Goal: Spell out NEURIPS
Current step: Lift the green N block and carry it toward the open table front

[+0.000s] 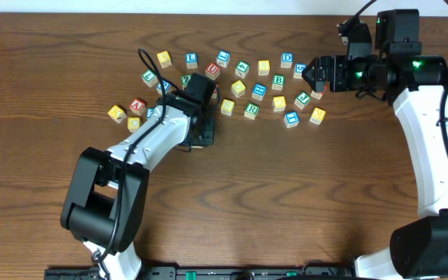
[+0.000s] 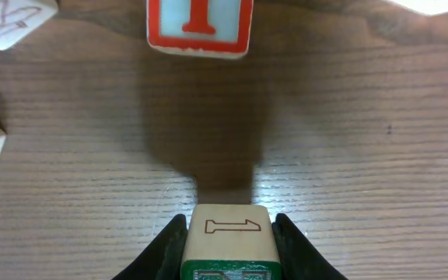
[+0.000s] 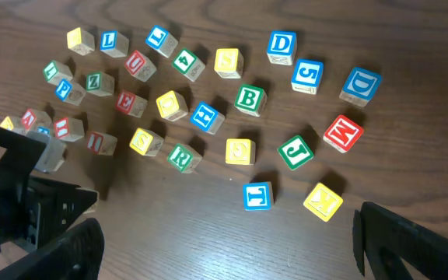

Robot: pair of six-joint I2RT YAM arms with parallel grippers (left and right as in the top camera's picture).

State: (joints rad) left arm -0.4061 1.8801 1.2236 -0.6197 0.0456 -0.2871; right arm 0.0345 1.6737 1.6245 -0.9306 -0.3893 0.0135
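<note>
While left tool (image 2: 229, 223) pinches a green-topped cube (image 2: 228, 247) just short of the red I cube (image 2: 199, 27), right tool (image 1: 311, 75) gaping empty, best lower it flat and square onto the tabletop (image 2: 364, 155) before releasing.

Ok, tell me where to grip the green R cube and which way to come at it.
Come straight down on the green R cube, jaws on its faces toward and away from the robot. It sits flat, with bare table in front and a gap behind, while a yellow cube crowds its left. The open right gripper looks best placed.
</note>
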